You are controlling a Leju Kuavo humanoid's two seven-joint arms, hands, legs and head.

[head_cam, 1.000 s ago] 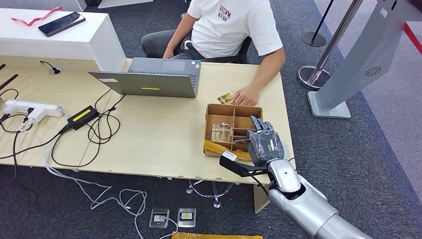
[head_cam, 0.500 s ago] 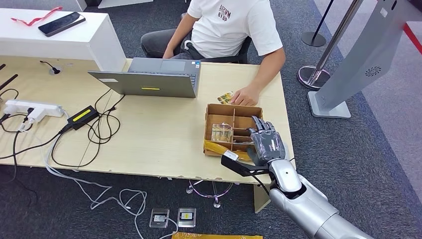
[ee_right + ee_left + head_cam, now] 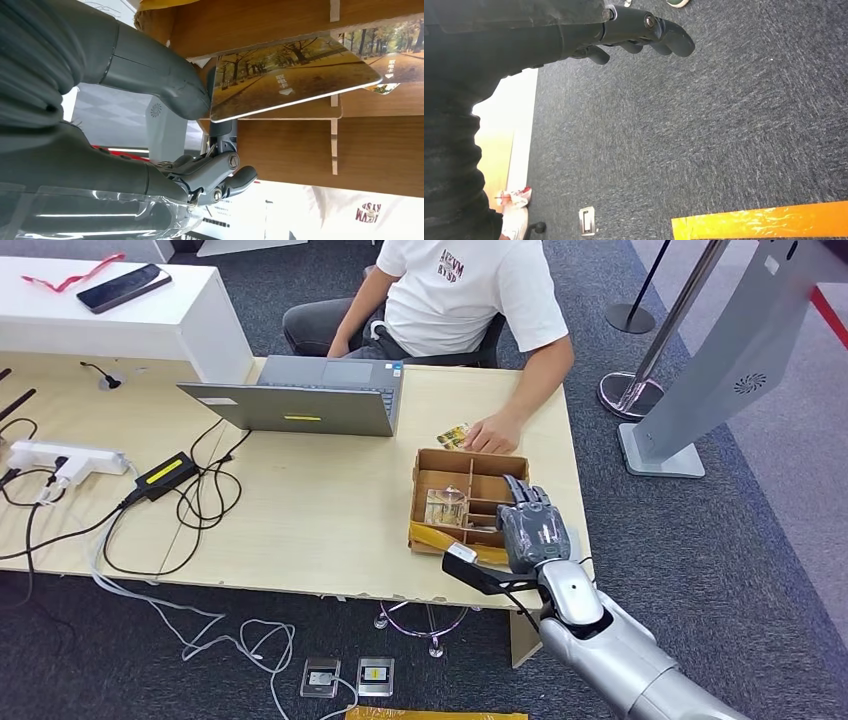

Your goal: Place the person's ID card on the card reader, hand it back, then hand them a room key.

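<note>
Barely shifted since a second ago, my right hand pinches a key card over the box; a thumb-edge grip could drop it back among the dividers.

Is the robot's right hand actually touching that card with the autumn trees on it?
Touching. In the right wrist view the right hand has its thick grey thumb pressed on the edge of the card, with a dark finger beneath it, above the cardboard box.
</note>
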